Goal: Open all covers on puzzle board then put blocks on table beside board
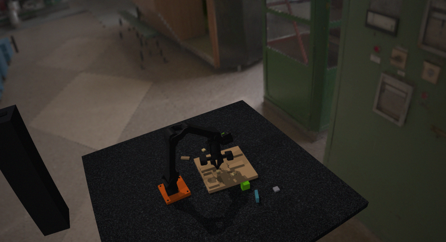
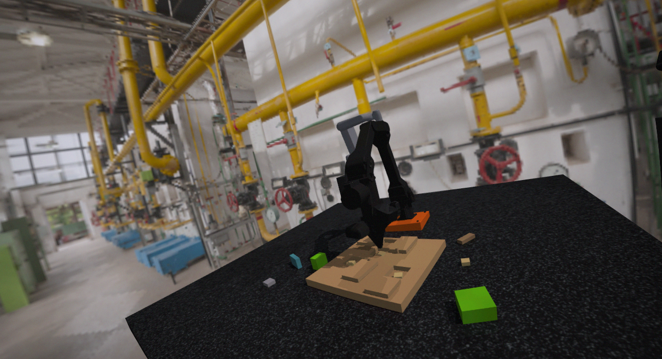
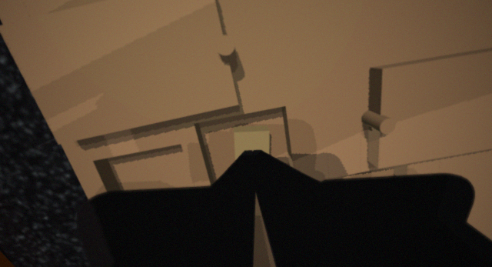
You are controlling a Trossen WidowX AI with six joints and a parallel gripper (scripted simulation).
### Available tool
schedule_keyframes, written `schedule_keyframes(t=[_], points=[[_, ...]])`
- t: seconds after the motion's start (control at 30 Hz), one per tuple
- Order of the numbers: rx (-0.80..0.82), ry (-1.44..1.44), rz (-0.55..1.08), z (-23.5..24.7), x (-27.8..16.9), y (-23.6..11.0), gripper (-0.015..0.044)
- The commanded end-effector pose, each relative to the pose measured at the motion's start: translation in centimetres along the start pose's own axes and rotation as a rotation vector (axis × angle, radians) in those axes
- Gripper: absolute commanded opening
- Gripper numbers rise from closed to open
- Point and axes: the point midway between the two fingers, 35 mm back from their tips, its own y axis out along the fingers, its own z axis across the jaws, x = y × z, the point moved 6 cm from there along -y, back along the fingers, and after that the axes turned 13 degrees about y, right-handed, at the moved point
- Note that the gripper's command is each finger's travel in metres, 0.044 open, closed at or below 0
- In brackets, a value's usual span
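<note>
The tan puzzle board [image 1: 247, 171] [image 2: 419, 266] [image 3: 327, 32] lies on the black table. My gripper [image 1: 217, 167] [image 2: 380, 244] [image 3: 252, 158] is shut and empty, its tips low over the middle of the board. In the wrist view a pale yellow block [image 3: 251, 140] sits in an open square well just ahead of the fingertips. A swivel cover [image 3: 430, 80] on a round pin [image 3: 378, 123] lies to the right, and a second pin [image 3: 226, 48] shows further up. Another pale block [image 2: 397, 274] shows in a well nearer the board's front.
Loose on the table are a small green cube [image 1: 245, 185] [image 2: 318, 260], a teal block [image 1: 256, 195] [image 2: 295, 260], a grey block [image 1: 276, 188] [image 2: 269, 282], a large green block [image 2: 475, 304], a tan bar [image 1: 184, 158] [image 2: 465, 238] and a tan cube [image 1: 203, 149] [image 2: 465, 261]. The orange arm base [image 1: 174, 194] stands beside the board.
</note>
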Motion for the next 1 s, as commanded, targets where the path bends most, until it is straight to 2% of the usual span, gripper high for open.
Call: schedule_keyframes(t=[0.0, 0.97], points=[[-0.002, -0.005, 0.004, 0.0, -0.1, 0.5, 0.0], [-0.002, -0.005, 0.005, 0.1, -0.5, 1.9, 0.0]])
